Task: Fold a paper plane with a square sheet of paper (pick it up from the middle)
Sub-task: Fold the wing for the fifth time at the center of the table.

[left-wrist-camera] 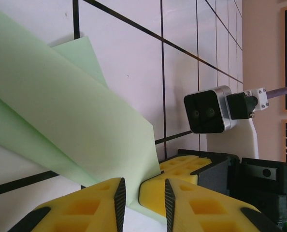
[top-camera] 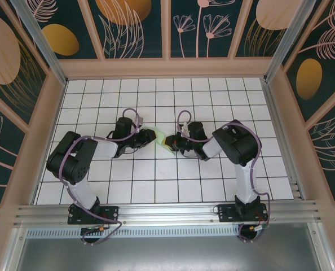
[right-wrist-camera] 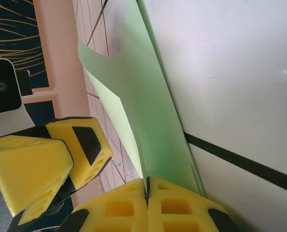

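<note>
Sheet of paper (left-wrist-camera: pixel 76 111): thin, matte, pale mint, folded into overlapping creased layers, at centre of white gridded table (top-camera: pixel 156 186). Right gripper (right-wrist-camera: pixel 147 186): yellow pocketed fingers pinched tight on paper's edge. Left gripper (left-wrist-camera: pixel 142 193): jaws apart, close beside paper.

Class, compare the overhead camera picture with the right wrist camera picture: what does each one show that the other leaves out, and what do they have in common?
Overhead: the whole left arm and right arm, the tiled table and the patterned walls. Right wrist: a close look at the right gripper, its yellow jaws pressed shut on the edge of the green paper, plus the paper's overlapping folded layers. Shared: the paper sitting between the two grippers, with the left gripper close beside it.
</note>
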Robot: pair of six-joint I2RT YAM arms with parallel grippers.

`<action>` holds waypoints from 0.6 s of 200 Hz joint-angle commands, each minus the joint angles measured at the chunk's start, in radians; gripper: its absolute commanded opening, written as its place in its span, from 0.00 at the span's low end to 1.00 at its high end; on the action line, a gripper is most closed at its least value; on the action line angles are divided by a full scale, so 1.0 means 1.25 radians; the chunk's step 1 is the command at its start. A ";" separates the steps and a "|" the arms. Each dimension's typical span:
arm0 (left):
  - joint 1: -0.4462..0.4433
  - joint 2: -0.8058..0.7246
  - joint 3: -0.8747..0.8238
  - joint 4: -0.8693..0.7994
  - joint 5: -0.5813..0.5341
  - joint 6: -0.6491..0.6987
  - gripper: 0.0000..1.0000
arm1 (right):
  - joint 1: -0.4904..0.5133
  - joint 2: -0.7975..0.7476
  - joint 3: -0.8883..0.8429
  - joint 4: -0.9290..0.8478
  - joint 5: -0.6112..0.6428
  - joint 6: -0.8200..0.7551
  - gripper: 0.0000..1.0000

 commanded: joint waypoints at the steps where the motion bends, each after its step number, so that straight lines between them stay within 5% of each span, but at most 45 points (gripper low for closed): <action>1: -0.008 0.014 0.019 0.029 0.023 0.022 0.30 | -0.007 0.017 -0.004 -0.019 -0.001 0.010 0.00; 120: -0.018 0.065 0.050 -0.005 0.022 0.029 0.25 | -0.006 0.028 0.032 -0.167 0.020 -0.035 0.00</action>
